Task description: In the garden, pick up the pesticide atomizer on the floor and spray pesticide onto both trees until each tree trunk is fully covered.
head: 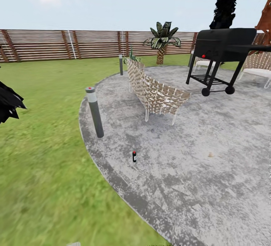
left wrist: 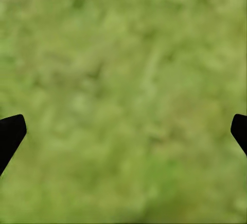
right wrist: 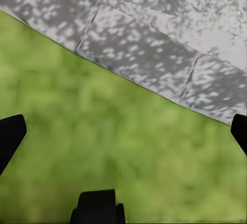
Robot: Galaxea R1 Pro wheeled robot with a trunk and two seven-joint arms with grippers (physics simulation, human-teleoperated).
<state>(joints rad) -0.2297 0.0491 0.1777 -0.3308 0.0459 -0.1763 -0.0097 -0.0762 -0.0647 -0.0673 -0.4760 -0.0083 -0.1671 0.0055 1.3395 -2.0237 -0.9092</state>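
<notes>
While I scan the head view from its left edge, I see lawn (head: pixel 41 133) filling the left half, a fence (head: pixel 45 44) across the upper left, and a dark leafy shape (head: pixel 7 103) poking in at the left margin. Left of centre a short bollard (head: pixel 95 112) stands at the rim of the round grey paving (head: pixel 210 133). Just below centre, on the paving near its curved edge, sits the atomizer (head: pixel 134 156): small, upright, dark-looking from here with a red spot near the top. Above centre is a woven chair (head: pixel 156 93), a palm (head: pixel 162 41) behind it by the fence, and to the upper right a black grill (head: pixel 222 52) with a dark cypress (head: pixel 226 1) above it.

My left gripper (left wrist: pixel 123 131) hangs over grass (left wrist: pixel 123 80), its dark fingertips (left wrist: pixel 10 134) at the far left and right edges of its wrist view, so the jaws stand wide apart with nothing between them. My right gripper (right wrist: pixel 123 131) looks the same, wide and empty, over grass with the paving edge (right wrist: pixel 154 64) crossing the upper part of that view.

I judge I am in the approach step: nothing picked up yet. Next I need to roll the base closer to the atomizer, lower the trunk, and bring one gripper down around it.
</notes>
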